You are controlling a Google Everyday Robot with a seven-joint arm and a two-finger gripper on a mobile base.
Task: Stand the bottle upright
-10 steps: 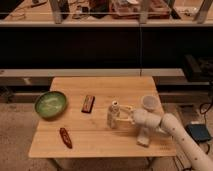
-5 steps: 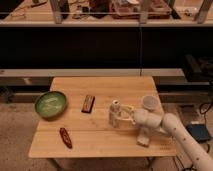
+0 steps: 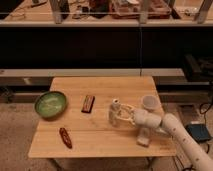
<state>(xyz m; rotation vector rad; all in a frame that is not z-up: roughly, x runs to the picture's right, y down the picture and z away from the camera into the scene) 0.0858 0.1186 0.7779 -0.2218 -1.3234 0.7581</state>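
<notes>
A small pale bottle (image 3: 115, 111) stands on the wooden table (image 3: 100, 132), right of centre, with its neck pointing up. My gripper (image 3: 120, 114) is at the bottle's right side, with its white fingers (image 3: 125, 109) reaching around the bottle's body. The white arm (image 3: 172, 131) runs from the gripper down to the lower right, past the table's right edge.
A green bowl (image 3: 50, 103) sits at the table's left. A dark bar-shaped packet (image 3: 88, 103) lies left of the bottle. A reddish-brown object (image 3: 65, 137) lies near the front left edge. A white cup (image 3: 150, 103) stands at the right. A white part of my gripper hangs near the front right corner.
The bottle and gripper stay nearly where they were; no clear movement shows between the frames.
</notes>
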